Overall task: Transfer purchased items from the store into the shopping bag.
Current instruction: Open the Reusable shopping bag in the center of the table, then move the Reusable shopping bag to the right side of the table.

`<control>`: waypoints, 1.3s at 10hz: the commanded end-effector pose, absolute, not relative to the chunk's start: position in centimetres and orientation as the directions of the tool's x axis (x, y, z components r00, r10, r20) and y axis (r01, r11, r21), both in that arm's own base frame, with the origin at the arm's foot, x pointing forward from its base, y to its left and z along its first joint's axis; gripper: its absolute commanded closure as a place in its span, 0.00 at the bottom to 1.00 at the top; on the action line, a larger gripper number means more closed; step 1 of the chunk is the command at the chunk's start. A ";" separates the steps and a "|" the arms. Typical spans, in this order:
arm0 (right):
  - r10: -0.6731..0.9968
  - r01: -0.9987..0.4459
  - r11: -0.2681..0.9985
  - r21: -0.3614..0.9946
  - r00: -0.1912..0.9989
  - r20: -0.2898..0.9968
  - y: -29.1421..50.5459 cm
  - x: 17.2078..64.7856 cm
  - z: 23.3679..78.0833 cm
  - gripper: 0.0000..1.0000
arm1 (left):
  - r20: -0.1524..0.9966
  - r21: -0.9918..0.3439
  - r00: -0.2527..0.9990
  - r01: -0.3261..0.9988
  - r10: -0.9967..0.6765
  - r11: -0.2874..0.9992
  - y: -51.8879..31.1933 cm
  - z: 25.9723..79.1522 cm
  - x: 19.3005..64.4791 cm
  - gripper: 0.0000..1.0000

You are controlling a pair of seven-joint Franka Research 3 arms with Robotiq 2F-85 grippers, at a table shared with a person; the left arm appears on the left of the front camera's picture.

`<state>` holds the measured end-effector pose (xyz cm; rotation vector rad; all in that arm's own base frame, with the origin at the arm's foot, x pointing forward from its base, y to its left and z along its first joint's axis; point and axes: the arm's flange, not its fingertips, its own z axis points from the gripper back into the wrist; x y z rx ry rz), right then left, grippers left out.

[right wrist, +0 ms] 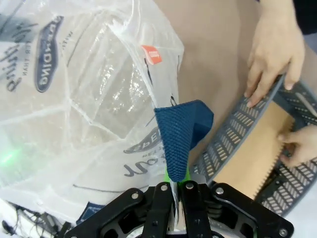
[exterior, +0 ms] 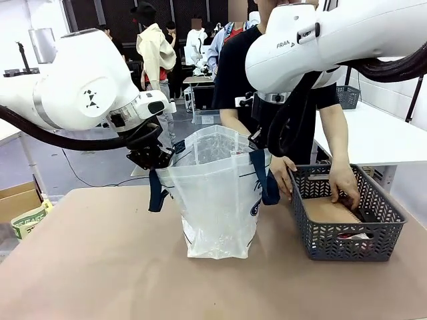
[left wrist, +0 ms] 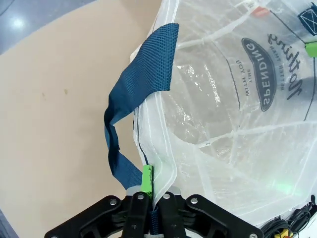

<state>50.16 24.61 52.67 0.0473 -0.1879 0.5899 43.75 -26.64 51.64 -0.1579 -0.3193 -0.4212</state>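
The translucent white shopping bag [exterior: 217, 193] stands upright in the middle of the table with its mouth held wide. My left gripper [exterior: 159, 159] is shut on the bag's left rim beside a navy strap handle [exterior: 155, 190]. In the left wrist view that gripper [left wrist: 151, 181] pinches the rim, with the handle [left wrist: 143, 84] and the oval logo [left wrist: 262, 74] beyond it. My right gripper [exterior: 259, 141] is shut on the right rim; its wrist view shows the gripper [right wrist: 177, 181] clamped at the base of the other handle [right wrist: 181, 134]. No pale-yellow purchased items can be made out.
A grey plastic basket [exterior: 383, 220] sits right of the bag with a tan spiral-bound notebook [exterior: 330, 210] inside. The person behind the table rests one hand [exterior: 283, 175] on the basket's left rim and has the other hand [exterior: 345, 187] inside it.
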 end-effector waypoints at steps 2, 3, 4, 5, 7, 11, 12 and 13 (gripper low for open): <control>0.553 -0.560 0.829 -0.014 0.814 0.178 24.7 50.3 52.7 1.00 | 0.336 -0.085 0.865 0.422 -0.373 0.903 -26.6 51.6 43.9 1.00; 0.553 -0.560 0.829 -0.014 0.814 0.178 24.7 50.3 52.7 1.00 | 0.336 -0.085 0.865 0.422 -0.373 0.903 -26.6 51.6 43.9 1.00; 0.553 -0.560 0.829 -0.014 0.814 0.178 24.7 50.3 52.7 1.00 | 0.336 -0.085 0.865 0.422 -0.373 0.903 -26.6 51.6 43.9 1.00; 0.553 -0.560 0.829 -0.014 0.814 0.178 24.7 50.3 52.7 1.00 | 0.336 -0.085 0.865 0.422 -0.373 0.903 -26.6 51.6 43.9 1.00; 0.553 -0.560 0.829 -0.014 0.814 0.178 24.7 50.3 52.7 1.00 | 0.336 -0.085 0.865 0.422 -0.373 0.903 -26.6 51.6 43.9 1.00; 0.553 -0.560 0.829 -0.014 0.814 0.178 24.7 50.3 52.7 1.00 | 0.336 -0.085 0.865 0.422 -0.373 0.903 -26.6 51.6 43.9 1.00; 0.553 -0.560 0.829 -0.014 0.814 0.178 24.7 50.3 52.7 1.00 | 0.336 -0.085 0.865 0.422 -0.373 0.903 -26.6 51.6 43.9 1.00; 0.553 -0.560 0.829 -0.014 0.814 0.178 24.7 50.3 52.7 1.00 | 0.336 -0.085 0.865 0.422 -0.373 0.903 -26.6 51.6 43.9 1.00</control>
